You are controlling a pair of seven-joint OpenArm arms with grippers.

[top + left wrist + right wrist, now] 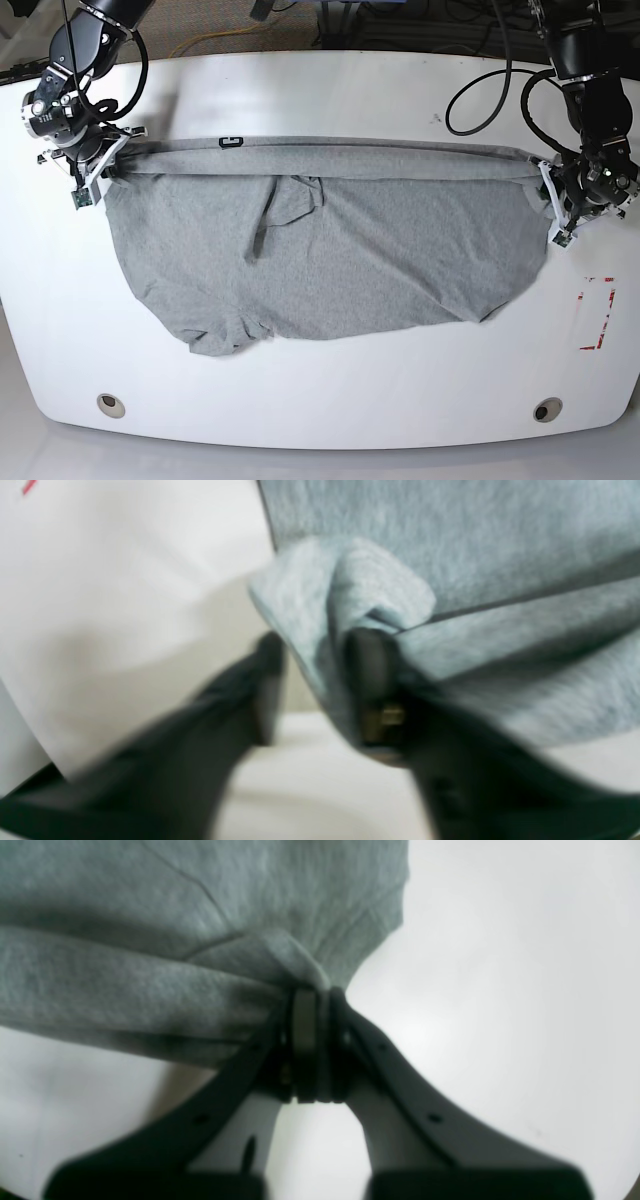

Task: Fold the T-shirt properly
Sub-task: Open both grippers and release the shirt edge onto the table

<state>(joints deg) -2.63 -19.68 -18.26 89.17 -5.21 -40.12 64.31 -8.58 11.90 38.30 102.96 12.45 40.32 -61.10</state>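
Grey heather T-shirt (330, 250) lies spread across the middle of the white counter (330, 420), long axis running side to side, its far edge pulled taut between the two arms. Right pincer (312, 1005) is clamped on one end of that edge; left pincer (320, 680) stands parted at the other end, cloth draped on one finger. A small dark bit of print shows at the far edge, unreadable.

Left hand (320, 690) parted, right hand (312, 1005) clamped
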